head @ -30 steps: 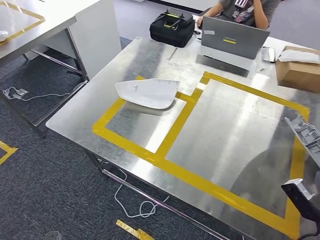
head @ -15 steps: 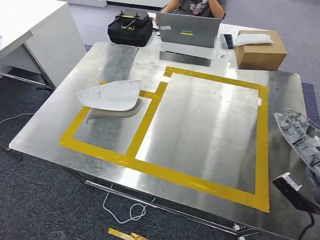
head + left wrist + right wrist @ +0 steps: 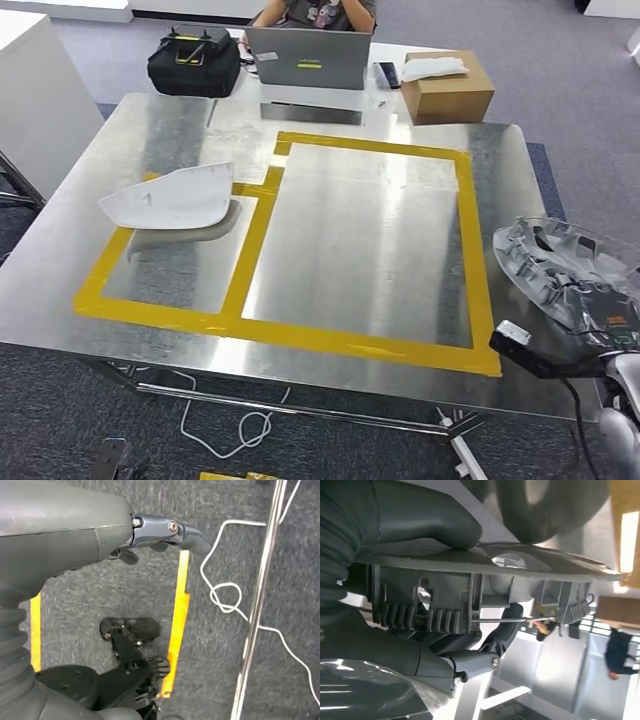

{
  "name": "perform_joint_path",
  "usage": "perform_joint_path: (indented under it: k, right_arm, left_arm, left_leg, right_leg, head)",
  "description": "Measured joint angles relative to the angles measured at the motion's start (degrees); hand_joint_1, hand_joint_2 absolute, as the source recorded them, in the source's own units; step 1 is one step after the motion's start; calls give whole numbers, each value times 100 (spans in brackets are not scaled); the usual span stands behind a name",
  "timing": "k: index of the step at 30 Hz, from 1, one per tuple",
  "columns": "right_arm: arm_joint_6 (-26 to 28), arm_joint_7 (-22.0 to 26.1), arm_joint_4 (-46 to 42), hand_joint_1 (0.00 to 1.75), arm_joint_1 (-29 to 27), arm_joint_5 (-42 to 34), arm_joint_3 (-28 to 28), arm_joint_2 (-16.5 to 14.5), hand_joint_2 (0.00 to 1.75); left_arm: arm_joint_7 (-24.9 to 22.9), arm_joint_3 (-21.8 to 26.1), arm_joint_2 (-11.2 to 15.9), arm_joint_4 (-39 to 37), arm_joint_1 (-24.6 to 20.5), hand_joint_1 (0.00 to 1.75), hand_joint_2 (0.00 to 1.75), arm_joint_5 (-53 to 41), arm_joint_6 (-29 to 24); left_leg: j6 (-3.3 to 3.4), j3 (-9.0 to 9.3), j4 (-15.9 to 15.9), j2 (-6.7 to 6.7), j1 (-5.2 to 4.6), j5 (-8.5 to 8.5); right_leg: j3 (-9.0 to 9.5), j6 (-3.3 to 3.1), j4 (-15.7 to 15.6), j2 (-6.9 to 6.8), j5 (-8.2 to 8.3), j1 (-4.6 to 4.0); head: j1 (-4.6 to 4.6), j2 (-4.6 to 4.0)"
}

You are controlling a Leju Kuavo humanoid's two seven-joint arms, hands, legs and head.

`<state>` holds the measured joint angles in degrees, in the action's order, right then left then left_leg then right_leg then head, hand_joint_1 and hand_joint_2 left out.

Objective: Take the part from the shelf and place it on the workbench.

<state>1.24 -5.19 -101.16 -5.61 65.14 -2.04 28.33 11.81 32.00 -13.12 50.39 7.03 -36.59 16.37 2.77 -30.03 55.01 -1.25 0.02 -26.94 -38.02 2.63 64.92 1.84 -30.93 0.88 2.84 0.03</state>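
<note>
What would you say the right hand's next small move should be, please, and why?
Probably carry the grey part leftward over the large yellow-taped rectangle before lowering. The right hand grips it at the workbench's right edge, outside the tape, and the rectangle is bare.

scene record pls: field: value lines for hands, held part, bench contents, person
right hand: grips the grey part, thumb on one face, fingers under the ribbed side
grey part: held over the workbench at its right edge, outside the yellow tape frame
left hand: holds nothing, hangs over carpet
white part: on the smaller taped box, bench left
far edge: black case, laptop, cardboard box
person: seated behind laptop
</note>
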Motion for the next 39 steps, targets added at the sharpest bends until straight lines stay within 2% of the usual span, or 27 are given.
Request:
perform_joint_path:
  k: [1, 2, 3, 4, 6, 7, 8, 9, 10, 11, 15, 18, 20, 23, 24, 31, 39]
  right_arm:
    - [-57, 70, 86, 175, 158, 65, -240, 41, 175]
    - [-117, 113, 152, 175, 299, 120, -492, 68, 175]
    - [-175, 135, 200, 175, 433, 165, -749, 86, 175]
    - [-228, 147, 241, 175, 579, 204, -1013, 108, 175]
    - [-305, 156, 309, 175, 898, 263, -1503, 152, 175]
    - [-337, 164, 341, 175, 1064, 285, -1728, 170, 175]
    - [-361, 175, 371, 175, 1216, 304, -1939, 181, 175]
    - [-376, 185, 402, 175, 1349, 319, -2141, 185, 175]
    - [-384, 194, 421, 175, 1448, 332, -2293, 189, 175]
    - [-386, 198, 435, 175, 1510, 341, -2396, 191, 175]
    - [-376, 206, 463, 175, 1592, 342, -2548, 211, 175]
    - [-364, 254, 547, 175, 1910, 330, -3022, 269, 175]
    - [-387, 325, 568, 175, 2069, 290, -3240, 278, 175]
    - [-301, 597, 571, 175, 2243, 125, -3523, 286, 175]
    - [-231, 715, 571, 175, 2303, 42, -3634, 292, 175]
    - [380, 1152, 576, 175, 2516, -331, -4299, 308, 175]
    - [974, 1242, 589, 175, 2448, -444, -4495, 324, 175]
  left_arm:
    - [-7, -83, 46, -79, -6, 0, 175, 48, -31]
    - [-20, -167, 80, -152, -13, 0, 175, 95, -57]
    - [-33, -253, 114, -217, -26, 0, 175, 150, -85]
    - [-45, -346, 149, -281, -48, 0, 175, 212, -114]
    - [-70, -534, 214, -388, -107, 0, 175, 337, -165]
    - [-80, -622, 250, -431, -139, 0, 175, 393, -185]
    - [-87, -704, 287, -469, -171, 0, 175, 443, -204]
    - [-93, -779, 331, -507, -199, 0, 175, 488, -225]
    - [-93, -834, 363, -540, -220, 0, 175, 519, -241]
    - [-93, -872, 388, -565, -233, 0, 175, 541, -254]
    - [-86, -934, 421, -618, -240, 0, 175, 568, -278]
    - [-73, -1181, 544, -797, -262, 0, 175, 704, -365]
    - [-93, -1309, 597, -853, -290, 0, 175, 783, -387]
    - [-101, -1491, 645, -922, -343, 0, 175, 880, -414]
    - [-100, -1568, 662, -956, -366, 0, 175, 919, -432]
    - [-101, -2154, 804, -1160, -548, 0, 175, 1229, -678]
    - [-229, -2741, 981, -1190, -571, 0, 175, 1504, -956]
  left_leg:
    - [1, -14, 3, 59, -2, 5]
    - [-4, -24, 6, 112, -3, 6]
    - [-15, -30, 9, 156, 0, 6]
    - [-33, -31, 17, 189, 8, 3]
    - [-97, -35, 51, 232, 23, -20]
    - [-139, -50, 90, 246, 20, -35]
    - [-179, -71, 119, 254, 14, -42]
    - [-192, -93, 142, 257, 4, -49]
    - [-185, -108, 160, 255, -3, -47]
    - [-167, -114, 159, 252, -4, -42]
    - [-98, -116, 158, 247, -3, -27]
    - [-37, -117, 122, 244, 19, 8]
    - [-101, -118, 106, 244, 39, 21]
    - [-277, -130, 101, 244, 62, 30]
    - [-314, -135, 101, 244, 65, 31]
    - [-332, -158, 118, 238, 54, 34]
    - [-323, -170, 142, 238, 47, 21]
  right_leg:
    - [-173, 28, 381, -98, -166, 14]
    - [-290, 55, 652, -141, -248, 33]
    - [-309, 80, 732, -165, -227, 55]
    - [-208, 105, 573, -182, -98, 78]
    - [230, 149, -189, -206, 235, 119]
    - [425, 137, -532, -202, 332, 121]
    - [539, 109, -734, -198, 361, 118]
    - [574, 74, -798, -193, 339, 110]
    - [574, 36, -809, -189, 354, 106]
    - [567, 25, -806, -194, 360, 109]
    - [565, 22, -808, -195, 365, 105]
    - [556, -57, -802, -196, 359, 54]
    - [547, -91, -796, -196, 359, 29]
    - [522, -101, -780, -196, 365, 16]
    - [515, -104, -776, -197, 367, 15]
    - [512, -106, -775, -212, 374, 24]
    - [511, -104, -778, -212, 376, 29]
  head:
    - [8, 0]
    - [5, -1]
    - [5, 0]
    - [6, 0]
    - [8, 0]
    - [11, 0]
    - [10, 1]
    - [5, 1]
    - [-2, 2]
    - [-9, 2]
    - [-13, 0]
    - [-13, 0]
    - [-11, 0]
    - [-9, -1]
    - [-9, -1]
    - [-7, -1]
    - [-6, 1]
